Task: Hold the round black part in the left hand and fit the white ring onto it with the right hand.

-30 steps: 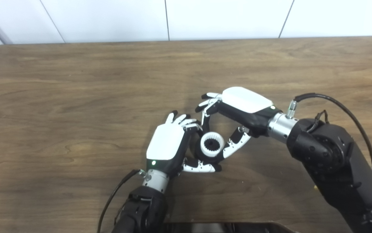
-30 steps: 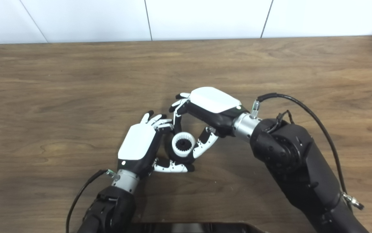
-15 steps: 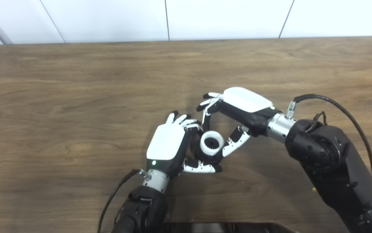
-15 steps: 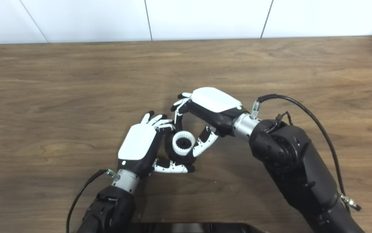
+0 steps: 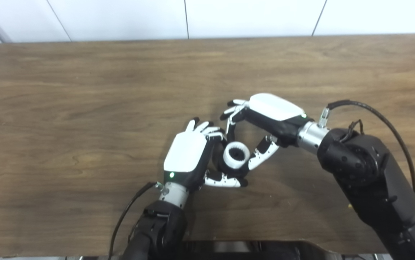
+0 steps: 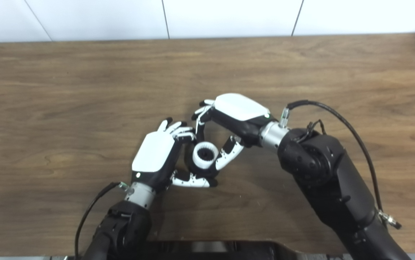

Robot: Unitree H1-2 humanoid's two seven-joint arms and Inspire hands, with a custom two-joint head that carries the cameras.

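A wide wooden worktop (image 5: 84, 108) fills most of both views, running back to a white panelled wall (image 5: 121, 18).

The right arm (image 5: 366, 180), bulky and black, comes in from the lower right with a black cable (image 5: 384, 119) looping over its wrist. The left arm (image 5: 157, 231) rises from the bottom edge, with a thinner cable (image 5: 128, 213) beside it.

The right hand (image 5: 265, 126) lies over the middle of the worktop, its white back facing up. Its fingers (image 5: 231, 113) curl down on the far side of the ring and its thumb reaches in from the right side, so the hand is closed around the white ring, touching or nearly touching its rim; the exact contact is hard to make out.

The left hand (image 5: 189, 155) sits just left of the right hand, white back up, with its fingers (image 6: 177, 130) curled over the far side of the part and its thumb wrapped under the near side. It grasps the round black part (image 5: 229, 169), which shows only as a dark body below and around the ring.

The white ring (image 5: 236, 155) sits on top of the black part, between the 2 hands, its toothed dark centre facing the cameras.
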